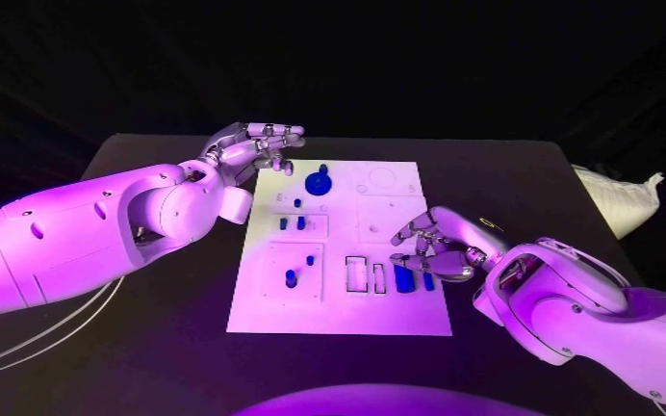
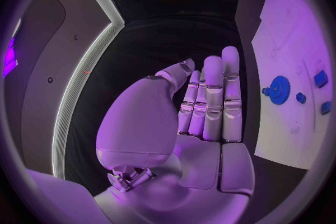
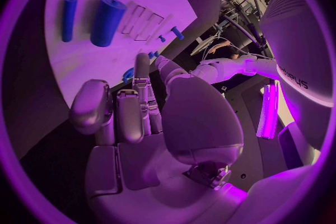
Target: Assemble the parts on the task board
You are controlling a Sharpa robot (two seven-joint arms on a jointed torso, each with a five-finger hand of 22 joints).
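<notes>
Board [image 1: 343,310] sits mid-worktop [image 1: 153,358]. My left robot hand [image 1: 260,146] hovers at its far left corner, fingers straight and together, holding nothing; gear [image 1: 320,183] just beside it. My right robot hand [image 1: 437,247] is over the board's right edge, fingers loosely curled, empty, two blue cylinders [image 1: 404,277] just beneath it. One gear, several small blue pegs, white plate with cut-out slots.

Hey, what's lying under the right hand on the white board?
Under the right hand, the task board shows two blue parts lying side by side, next to two empty slots. Whatever sits beneath the palm itself is covered.
</notes>
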